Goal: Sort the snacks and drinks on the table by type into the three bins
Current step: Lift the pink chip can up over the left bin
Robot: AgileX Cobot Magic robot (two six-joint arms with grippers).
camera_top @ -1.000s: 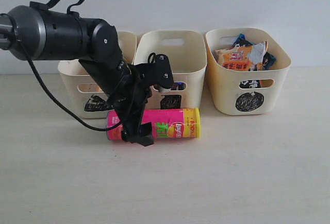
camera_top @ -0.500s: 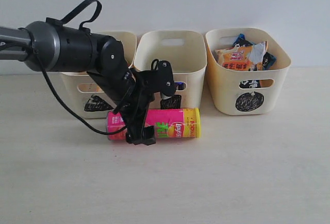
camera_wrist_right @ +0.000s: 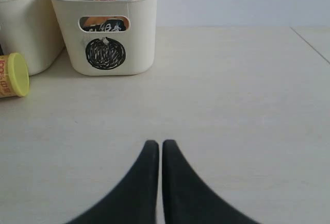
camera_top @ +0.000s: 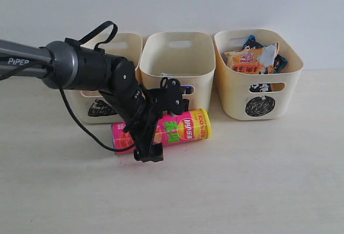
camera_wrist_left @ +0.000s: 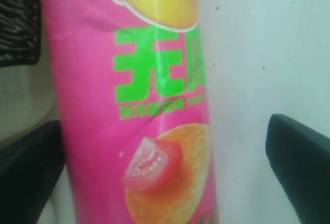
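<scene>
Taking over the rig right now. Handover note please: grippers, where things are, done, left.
Left gripper: open, straddling the pink tube; one finger close beside it, the other apart. No grasp yet.
Right gripper: shut, empty, over bare table.
The pink tube lies in front of the middle bin, yellow end toward the circle bin.
Done: chip bags are in the circle bin. Something blue shows through the middle bin's cutout. The arm hides the left bin contents.
Left: grip the pink tube and bin it.
</scene>
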